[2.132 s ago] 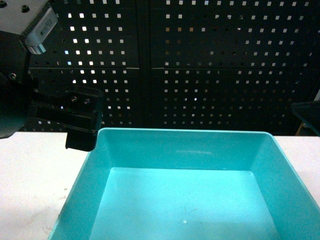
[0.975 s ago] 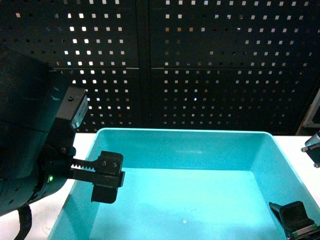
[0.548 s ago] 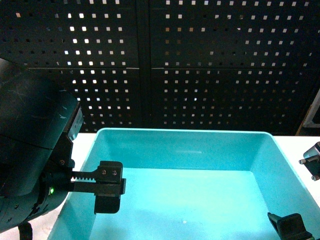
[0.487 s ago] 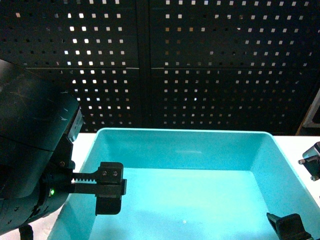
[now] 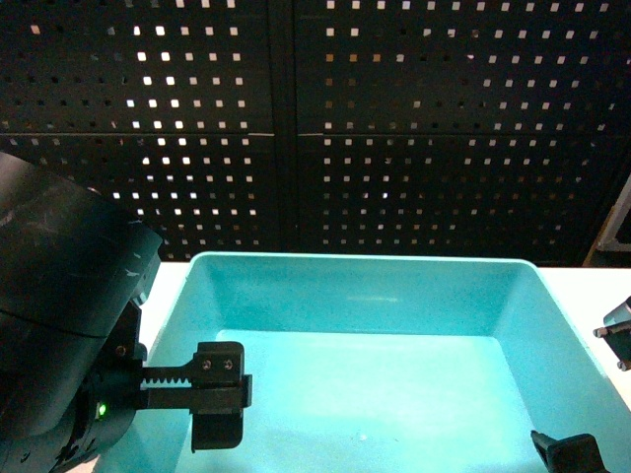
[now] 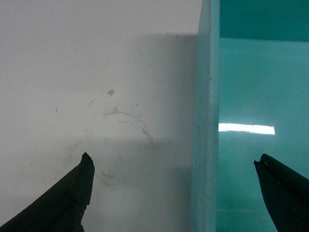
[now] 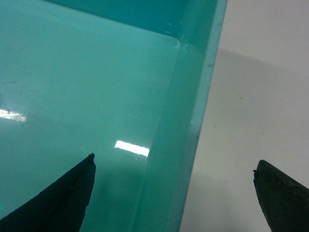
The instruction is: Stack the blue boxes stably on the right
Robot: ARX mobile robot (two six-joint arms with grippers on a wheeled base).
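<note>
— What fills your view, biggest thing first?

— A dark perforated panel spans the whole back. Below it lies the white table, and on it, straight ahead of me, sits the light turquoise tub, mouth up, with nothing inside that I can see. It takes up most of the lower head view, its far wall near the panel's foot. I see no royal blue tub.

— And your left hand?

— My left gripper is spread wide across the tub's left wall. One fingertip hangs over the bare table outside; the other fingertip is over the tub's floor inside. The rim runs between them, nearer the inner one, and neither finger touches it.

— The right?

— My right gripper is likewise wide apart, straddling the right wall near a rounded inner corner. Its one tip is over the turquoise floor, the other over the table. It grips nothing.

— Anything smaller?

— Faint ring-shaped scuffs mark the table beside the left wall.
</note>
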